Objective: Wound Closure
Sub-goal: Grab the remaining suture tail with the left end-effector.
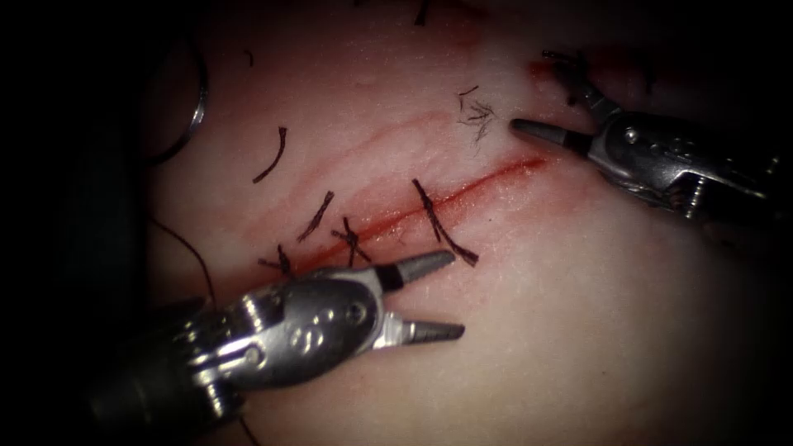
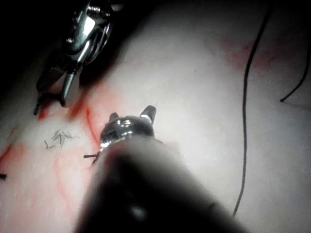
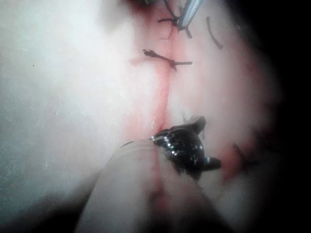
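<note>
Two tools hover over the tissue [image 1: 578, 330], and as far as I can make out neither one holds anything. The left tool [image 1: 442, 297] sits just below the lower end of the cut [image 1: 496, 175] with its jaws spread wide. The right tool [image 1: 541, 95] hangs just above the cut's upper end, its jaws also parted. Dark strands lie near its upper jaw, and I cannot tell whether they touch it.

What I take for the needle [image 1: 199, 103] is a curved glint well off to the left of the cut. It is free of both tools, and it doesn't look to be set in the tissue. Thread [image 1: 188, 252] trails down on that same side.

One stitch [image 1: 442, 221] crosses the cut's middle and knots sit along its lower stretch, while the upper stretch looks open. To my mind a good job here means gripping the needle back from its point and keeping the thread clear of the knots.

The tissue is pale and wet, with red fluid [image 1: 388, 216] along the cut and cut ends of thread [image 1: 273, 155] to its left. Beyond the tissue it is all dark.
</note>
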